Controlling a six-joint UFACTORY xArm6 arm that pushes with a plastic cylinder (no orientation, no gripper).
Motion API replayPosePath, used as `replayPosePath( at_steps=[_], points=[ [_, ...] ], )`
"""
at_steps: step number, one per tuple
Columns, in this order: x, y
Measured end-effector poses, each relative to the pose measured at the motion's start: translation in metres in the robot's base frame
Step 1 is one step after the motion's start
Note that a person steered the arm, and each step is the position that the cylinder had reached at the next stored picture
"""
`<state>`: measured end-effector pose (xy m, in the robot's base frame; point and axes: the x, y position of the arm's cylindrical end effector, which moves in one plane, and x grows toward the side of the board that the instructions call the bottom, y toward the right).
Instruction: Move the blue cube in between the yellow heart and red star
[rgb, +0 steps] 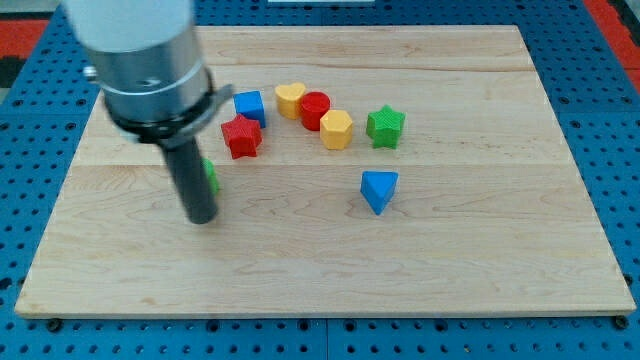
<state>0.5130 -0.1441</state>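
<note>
The blue cube (249, 106) sits on the wooden board (450, 250) just above and right of the red star (241, 136), close to it. The yellow heart (290, 99) lies to the cube's right with a small gap between them. My tip (202, 217) rests on the board below and left of the red star, well apart from the blue cube. The rod hides most of a green block (211, 177) right beside it.
A red cylinder (315, 109) touches the yellow heart's right side. A yellow hexagon (337, 129) and a green star (385, 126) follow to the right. A blue triangular block (379, 190) lies lower, near the board's middle.
</note>
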Motion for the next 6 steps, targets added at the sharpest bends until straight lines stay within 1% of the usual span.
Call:
replayPosePath(
  at_steps=[2, 4, 5, 6],
  points=[
    [-0.025, -0.003],
    [-0.069, -0.011],
    [-0.095, -0.046],
    [-0.168, -0.022]
  ],
)
